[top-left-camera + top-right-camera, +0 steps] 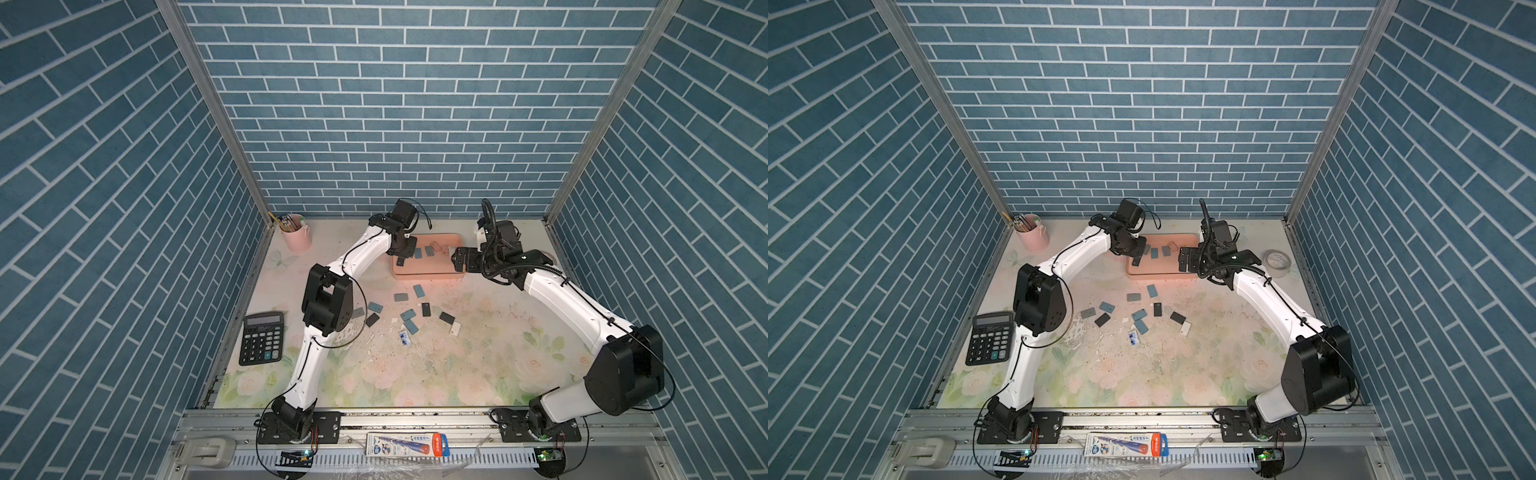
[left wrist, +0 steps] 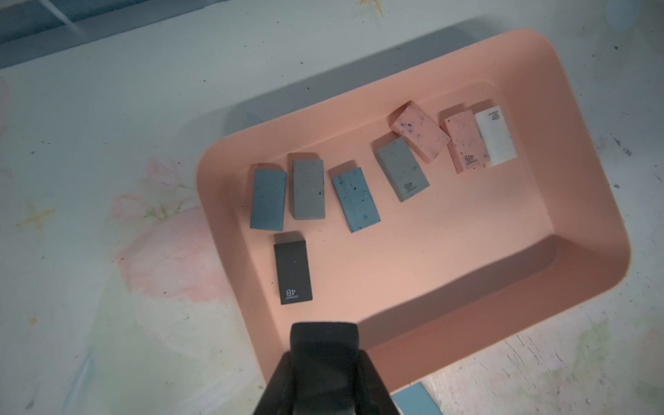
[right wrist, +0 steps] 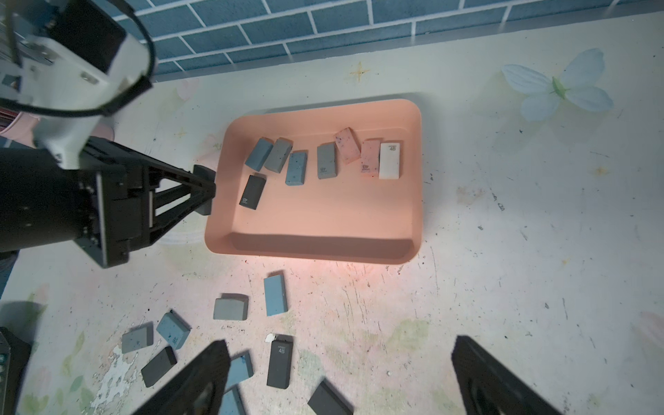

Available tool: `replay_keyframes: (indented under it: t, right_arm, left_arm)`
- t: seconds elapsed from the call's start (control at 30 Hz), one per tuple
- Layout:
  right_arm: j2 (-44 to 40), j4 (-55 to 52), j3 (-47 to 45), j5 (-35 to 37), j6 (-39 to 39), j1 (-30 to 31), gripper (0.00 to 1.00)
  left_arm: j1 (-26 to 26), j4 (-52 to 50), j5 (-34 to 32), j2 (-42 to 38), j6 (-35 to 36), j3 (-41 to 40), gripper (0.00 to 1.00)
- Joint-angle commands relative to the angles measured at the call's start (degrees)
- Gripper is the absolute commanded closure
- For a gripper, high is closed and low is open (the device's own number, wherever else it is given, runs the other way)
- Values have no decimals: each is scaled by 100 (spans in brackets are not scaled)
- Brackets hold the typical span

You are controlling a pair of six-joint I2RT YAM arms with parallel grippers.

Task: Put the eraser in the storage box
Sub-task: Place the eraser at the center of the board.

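We see the left end effector (image 2: 325, 341) closed on a black eraser, hovering at the rim of the storage box (image 2: 449, 258). Another black eraser (image 2: 293, 273) lies flat inside the box, just beside that tip, with seven other erasers (image 2: 308, 188) in a row beyond it. The right end effector (image 3: 339, 345) is spread wide, holding nothing, by the right end of the box, with loose erasers (image 3: 275, 294) scattered on the surface (image 3: 503, 251)
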Motion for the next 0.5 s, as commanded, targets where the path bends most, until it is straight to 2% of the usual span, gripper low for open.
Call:
replay_keyframes:
  t: [0.0,0.17,0.47]
  right_arm:
    - [144,-156,-20,-78,249,-57,1]
    - [276,-125,-27,-151,283,-81,1]
    - [275,-140,-101,-152,292,-108,1]
  left_arm:
    - [-44,116,138,276,29,222,72]
    - [-95,308,203,642,0,372,72]
    - [-183,237,-110,1187,-27,833,72]
